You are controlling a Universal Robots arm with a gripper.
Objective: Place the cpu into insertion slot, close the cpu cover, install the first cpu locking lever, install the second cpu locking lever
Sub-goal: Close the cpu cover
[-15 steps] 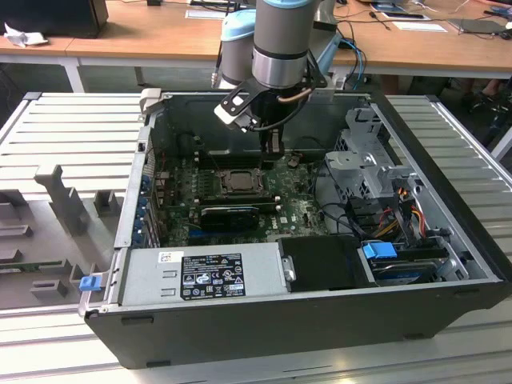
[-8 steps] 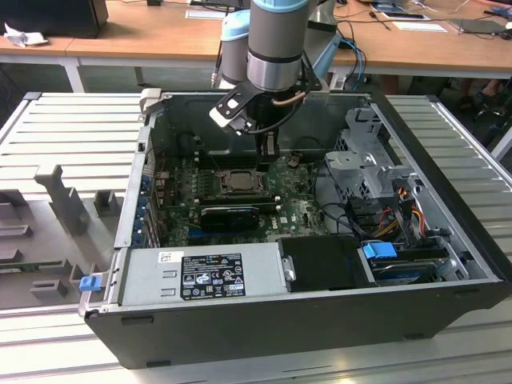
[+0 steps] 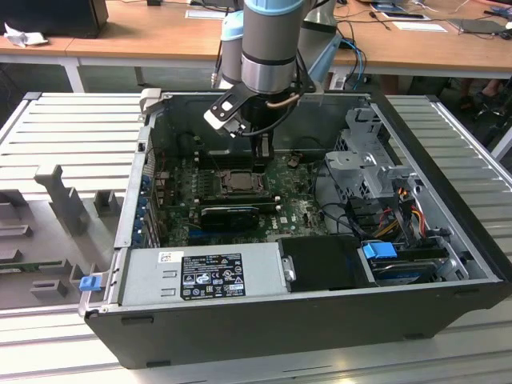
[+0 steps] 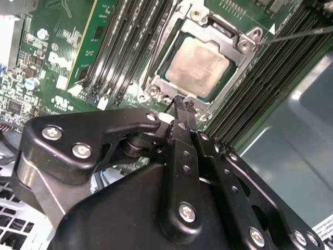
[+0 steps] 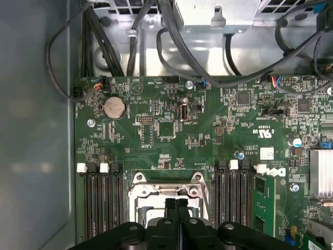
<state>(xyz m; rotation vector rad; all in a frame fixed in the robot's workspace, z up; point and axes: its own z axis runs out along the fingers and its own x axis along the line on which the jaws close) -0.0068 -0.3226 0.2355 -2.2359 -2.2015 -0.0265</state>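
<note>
Two banks of black memory slots [image 5: 104, 200] flank the fingers [image 5: 177, 208], one per side. One coin battery [image 5: 114, 108] and looping cables [image 5: 171, 49] lie beyond them. Gripper [image 4: 179, 104] is pressed closed, holding nothing, tips over the insertion slot [image 3: 237, 181] edge. One cpu [image 4: 197, 67], dull silver, is seated just past the tips, framed by the cpu cover [image 4: 235, 78].
</note>
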